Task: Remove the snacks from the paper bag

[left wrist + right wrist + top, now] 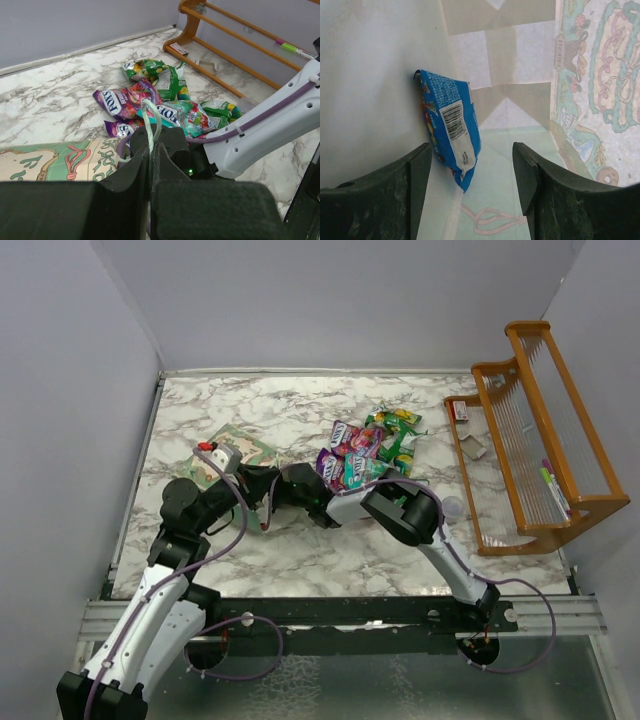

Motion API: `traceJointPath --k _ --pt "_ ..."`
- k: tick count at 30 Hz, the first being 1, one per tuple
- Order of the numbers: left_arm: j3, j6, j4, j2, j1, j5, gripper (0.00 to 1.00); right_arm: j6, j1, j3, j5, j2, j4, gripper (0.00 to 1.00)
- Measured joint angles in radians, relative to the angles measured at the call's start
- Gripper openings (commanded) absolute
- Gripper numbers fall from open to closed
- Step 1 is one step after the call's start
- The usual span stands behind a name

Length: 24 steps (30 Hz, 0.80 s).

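Note:
The pale-green paper bag [243,446] lies on its side at the left of the marble table. My left gripper [152,150] is shut on the bag's pale rope handle [150,117]; the bag's printed side [55,160] shows to its left. My right gripper [472,165] is open inside the bag's cream-white interior [380,75]. A blue packet [451,127] stands on edge just ahead of the left finger, between the fingers' lines but not gripped. Several snacks, purple, pink and green [365,450], lie in a pile outside the bag, also seen in the left wrist view [135,97].
An orange wooden rack [540,430] stands at the right edge, also visible in the left wrist view [225,30]. A small translucent cup [452,507] sits near the rack's front. The right arm [270,125] crosses close in front of the left gripper.

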Motion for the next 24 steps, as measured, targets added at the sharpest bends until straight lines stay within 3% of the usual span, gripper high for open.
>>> traceJointPath --k 7,15,20,24 --pt "0.045 -0.006 0.009 0.108 0.0 0.057 0.0 0.036 0.002 0.15 -0.019 0.13 0.079 0.66" --pt "0.26 0.037 -0.049 0.249 -0.004 0.095 0.0 0.117 0.017 0.294 -0.011 0.198 0.21 0.65" --pt "0.433 0.089 -0.151 0.373 -0.006 0.096 0.0 0.149 0.02 0.306 -0.016 0.2 0.269 0.62" --pt "0.462 0.111 -0.191 0.405 -0.006 0.097 0.0 0.135 0.017 0.244 -0.04 0.192 0.29 0.55"
